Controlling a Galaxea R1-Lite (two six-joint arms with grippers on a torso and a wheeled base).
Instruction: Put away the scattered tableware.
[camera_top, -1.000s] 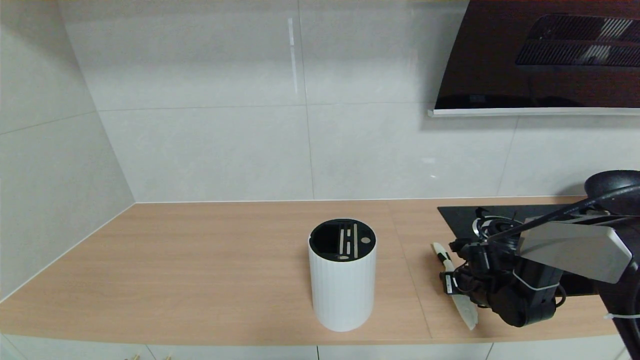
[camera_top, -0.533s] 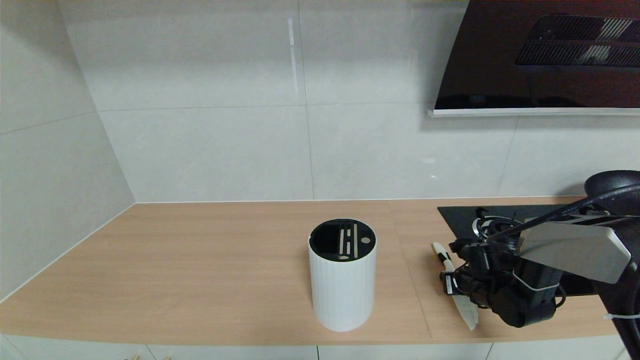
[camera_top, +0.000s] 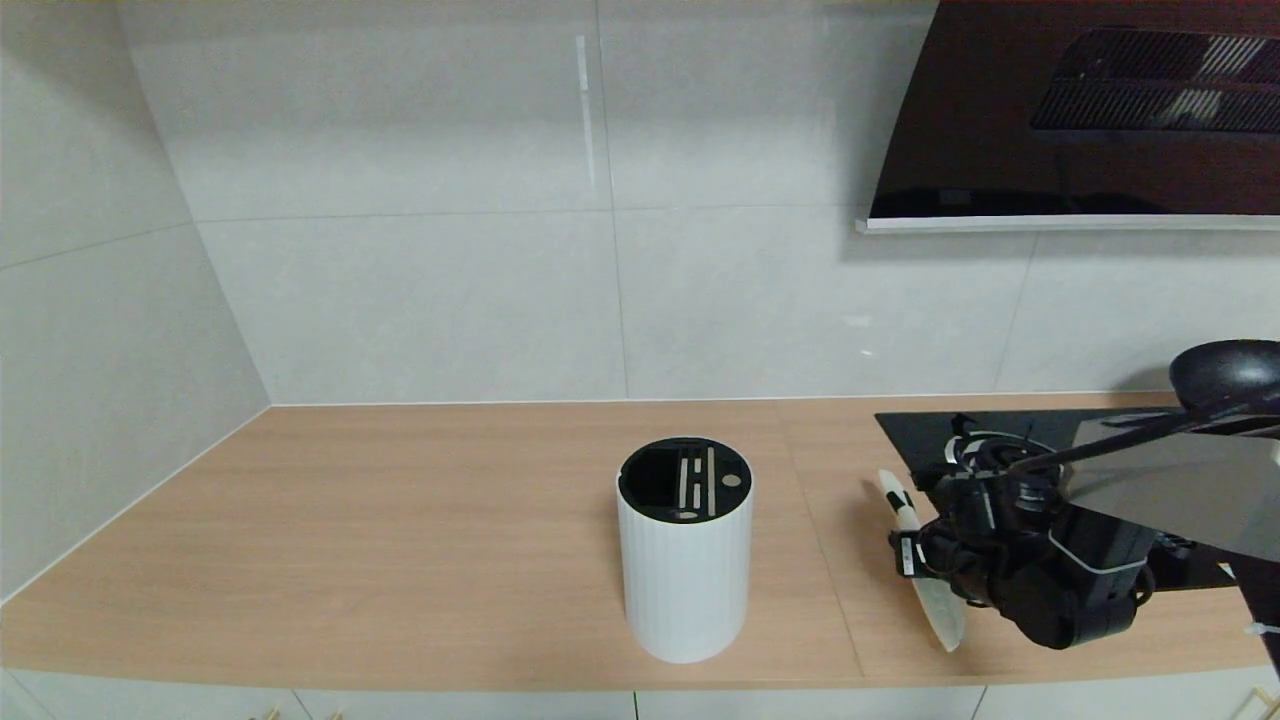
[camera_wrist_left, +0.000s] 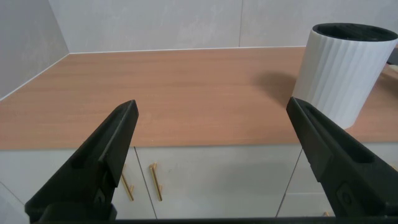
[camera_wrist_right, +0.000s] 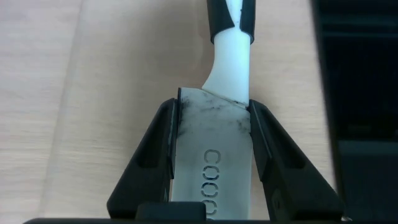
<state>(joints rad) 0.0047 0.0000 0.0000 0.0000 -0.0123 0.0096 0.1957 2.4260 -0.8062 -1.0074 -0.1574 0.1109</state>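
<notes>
Since a second ago, the right gripper and the knife it holds have shifted together a little toward the right end of the bench, closer to the cooktop; the holder has stayed where it was.

The knife has a pale blade and a white handle with a black band. It lies lengthwise from back to front, handle toward the wall and blade tip close to the bench's front edge, just beside the cooktop's left edge. The right wrist view shows the blade pinched flat between the right gripper's two black fingers, just behind where the handle begins. Whether the knife touches the wood or hangs just above it, I cannot tell.

To its left, well apart from it, the white ribbed holder stands upright near the middle of the bench, toward the front edge. Its black top has one wide opening, narrow slots and a small round hole.

The left gripper hangs out in front of the bench's front edge, fingers spread wide with nothing between them. Its view shows the holder farther along and white cabinet doors with slim gold handles under the bench.

Pale tiles cover the wall behind, and a dark range hood hangs above the cooktop.
</notes>
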